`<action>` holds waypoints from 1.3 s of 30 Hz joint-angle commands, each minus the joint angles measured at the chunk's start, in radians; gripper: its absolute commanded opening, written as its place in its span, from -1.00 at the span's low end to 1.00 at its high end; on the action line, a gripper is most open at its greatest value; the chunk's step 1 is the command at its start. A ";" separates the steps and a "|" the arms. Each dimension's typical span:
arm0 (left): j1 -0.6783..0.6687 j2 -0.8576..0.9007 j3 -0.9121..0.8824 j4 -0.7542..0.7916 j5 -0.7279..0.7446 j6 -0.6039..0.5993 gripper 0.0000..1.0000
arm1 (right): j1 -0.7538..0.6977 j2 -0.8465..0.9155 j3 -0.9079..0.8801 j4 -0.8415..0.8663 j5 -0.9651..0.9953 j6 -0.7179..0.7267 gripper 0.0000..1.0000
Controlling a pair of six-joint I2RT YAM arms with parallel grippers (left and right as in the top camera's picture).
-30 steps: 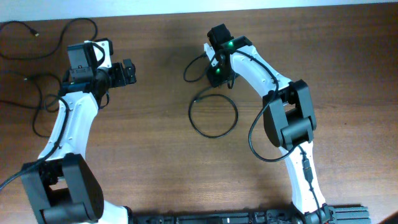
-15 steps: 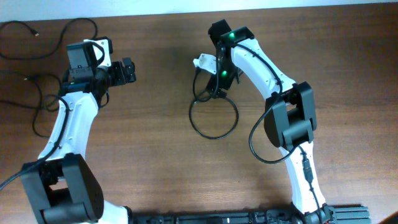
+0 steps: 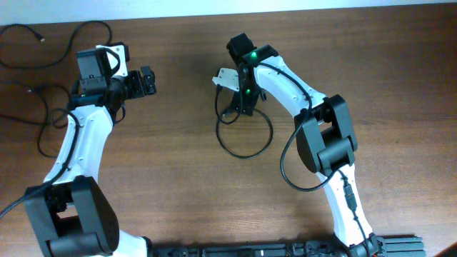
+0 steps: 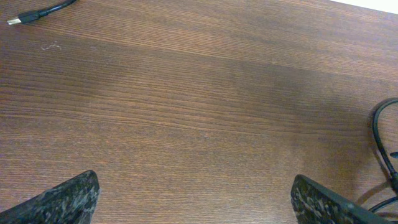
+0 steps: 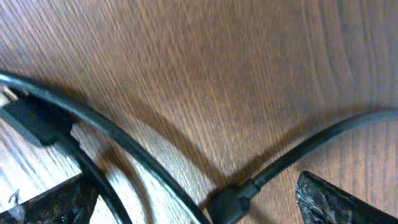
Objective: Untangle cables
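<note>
One of the cables [image 3: 245,155] lies as a thin black loop in the middle of the table. My right gripper [image 3: 238,107] hangs over the loop's top end, open. In the right wrist view a black cable [image 5: 124,140] and a small plug [image 5: 231,200] lie on the wood between the wide-apart fingers of the right gripper [image 5: 196,208], ungripped. A second plug [image 5: 31,118] sits at the left. More cables [image 3: 28,28] sprawl at the table's far left. My left gripper [image 3: 146,81] is open over bare wood, its fingertips [image 4: 62,199] wide apart.
A plug end [image 4: 22,18] of a left-side cable shows at the top left of the left wrist view. A cable curve [image 4: 378,143] shows at its right edge. The table's far edge [image 3: 300,6] runs along the top.
My right gripper has opened and shifted left and down onto the loop's top end; the cable arc beside it has moved with it. The left arm has stayed still.
</note>
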 commanded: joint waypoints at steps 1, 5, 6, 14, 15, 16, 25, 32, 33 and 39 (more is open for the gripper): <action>-0.001 -0.024 0.012 -0.006 -0.007 0.019 0.97 | 0.003 0.019 -0.044 0.057 -0.013 -0.010 0.89; -0.001 -0.024 0.012 -0.008 -0.007 0.019 0.97 | 0.002 0.019 -0.086 0.080 -0.012 -0.010 0.62; -0.001 -0.024 0.012 -0.008 -0.007 0.019 0.97 | 0.000 0.019 -0.092 0.097 -0.013 -0.006 0.62; -0.001 -0.024 0.012 -0.011 -0.007 0.019 0.98 | -0.010 0.019 -0.096 0.166 -0.021 0.163 -0.30; -0.001 -0.024 0.012 -0.011 -0.007 0.019 0.98 | -0.010 0.019 -0.096 0.166 -0.021 0.163 -0.41; -0.001 -0.024 0.012 -0.011 -0.007 0.019 0.97 | -0.008 0.018 -0.093 0.166 -0.021 0.192 -0.48; -0.001 -0.024 0.012 -0.011 -0.007 0.019 0.97 | -0.008 -0.021 0.097 0.143 -0.154 0.441 -0.73; -0.001 -0.024 0.012 -0.011 -0.007 0.019 0.97 | -0.010 0.026 0.073 0.149 0.029 0.540 0.83; -0.001 -0.024 0.012 -0.011 -0.007 0.019 0.97 | -0.008 0.032 0.073 0.161 0.029 0.541 0.82; -0.001 -0.024 0.012 -0.011 -0.007 0.019 0.97 | 0.006 0.095 0.072 0.185 0.021 0.541 0.48</action>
